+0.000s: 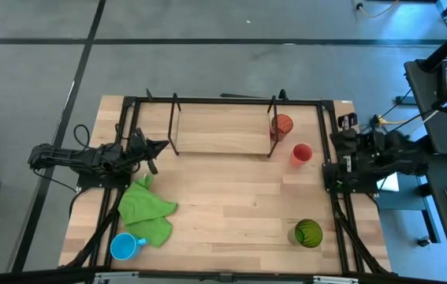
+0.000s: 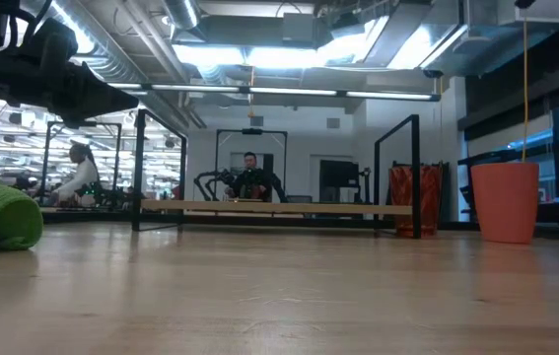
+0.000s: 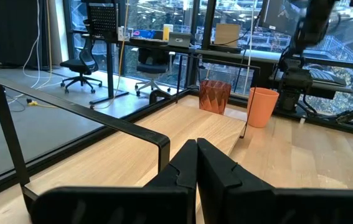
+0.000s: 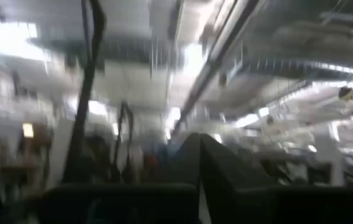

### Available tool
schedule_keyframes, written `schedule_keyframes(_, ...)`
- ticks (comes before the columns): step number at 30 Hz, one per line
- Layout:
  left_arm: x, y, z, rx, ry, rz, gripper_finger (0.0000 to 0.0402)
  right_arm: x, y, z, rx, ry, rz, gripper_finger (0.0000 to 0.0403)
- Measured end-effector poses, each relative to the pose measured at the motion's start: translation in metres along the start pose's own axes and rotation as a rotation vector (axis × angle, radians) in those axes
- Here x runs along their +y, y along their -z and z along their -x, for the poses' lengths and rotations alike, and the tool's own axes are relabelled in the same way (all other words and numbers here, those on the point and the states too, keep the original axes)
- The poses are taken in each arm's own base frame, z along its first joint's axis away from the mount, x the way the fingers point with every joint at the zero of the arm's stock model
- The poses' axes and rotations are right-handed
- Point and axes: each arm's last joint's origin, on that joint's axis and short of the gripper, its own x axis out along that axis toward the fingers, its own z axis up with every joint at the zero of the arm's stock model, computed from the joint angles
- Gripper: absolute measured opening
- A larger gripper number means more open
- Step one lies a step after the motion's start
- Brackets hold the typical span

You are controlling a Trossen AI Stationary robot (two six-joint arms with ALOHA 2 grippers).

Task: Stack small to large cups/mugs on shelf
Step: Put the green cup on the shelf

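Observation:
The shelf (image 1: 219, 130) stands at the table's far middle. The red-orange tumbler (image 1: 281, 126) stands upright at its right end frame; I cannot tell whether it is on the wooden base or just beside it. The small red cup (image 1: 301, 153) stands on the table right of the shelf. The green tumbler (image 1: 308, 233) stands near the front right. The light-blue mug (image 1: 124, 246) stands at the front left. My left gripper (image 1: 160, 146) is shut and empty at the shelf's left end. My right gripper (image 4: 199, 155) is shut and empty at the table's right edge.
A bright green cloth (image 1: 146, 209) lies crumpled at the left, between my left gripper and the mug. A black metal frame (image 1: 329, 142) runs around the tabletop. Bare wood lies between the shelf and the front edge. A person (image 2: 249, 176) sits in the room beyond.

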Motion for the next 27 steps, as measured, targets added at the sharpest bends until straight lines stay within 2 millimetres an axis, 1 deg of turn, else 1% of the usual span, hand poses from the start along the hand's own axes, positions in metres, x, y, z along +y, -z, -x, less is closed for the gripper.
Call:
schedule_keyframes(2, 0.0, 0.0, 0.0, 0.0, 0.0, 0.0, 0.0, -0.004, -0.016, -0.004, 0.166, 0.018, 0.016, 0.0012)
schedule_keyframes(3, 0.0, 0.0, 0.0, 0.0, 0.0, 0.0, 0.0, -0.007, -0.022, -0.006, 0.259, 0.071, -0.013, 0.0012)
schedule_keyframes(4, 0.0, 0.0, 0.0, 0.0, 0.0, 0.0, 0.0, -0.01, -0.027, -0.007, 0.354, 0.161, -0.062, 0.0012)
schedule_keyframes(6, 0.0, 0.0, 0.0, 0.0, 0.0, 0.0, 0.0, -0.018, -0.037, -0.007, 0.509, 0.399, -0.175, 0.0012)
schedule_keyframes(8, 0.0, 0.0, 0.0, 0.0, 0.0, 0.0, 0.0, -0.023, -0.046, -0.006, 0.584, 0.601, -0.288, 0.0012)
schedule_keyframes(10, 0.0, 0.0, 0.0, 0.0, 0.0, 0.0, 0.0, -0.026, -0.056, -0.007, 0.589, 0.71, -0.385, 0.0012)
schedule_keyframes(12, 0.0, 0.0, 0.0, 0.0, 0.0, 0.0, 0.0, -0.028, -0.066, -0.01, 0.558, 0.749, -0.454, 0.0012)
schedule_keyframes(14, 0.0, 0.0, 0.0, 0.0, 0.0, 0.0, 0.0, -0.03, -0.076, -0.013, 0.539, 0.742, -0.445, 0.0012)
schedule_keyframes(18, 0.0, 0.0, 0.0, 0.0, 0.0, 0.0, 0.0, -0.033, -0.095, -0.012, 0.496, 0.72, -0.423, 0.0012)
schedule_keyframes(24, 0.0, 0.0, 0.0, 0.0, 0.0, 0.0, 0.0, -0.037, -0.114, -0.013, 0.388, 0.71, -0.484, 0.0012)
schedule_keyframes(27, 0.0, 0.0, 0.0, 0.0, 0.0, 0.0, 0.0, -0.038, -0.123, -0.015, 0.324, 0.677, -0.553, 0.0012)
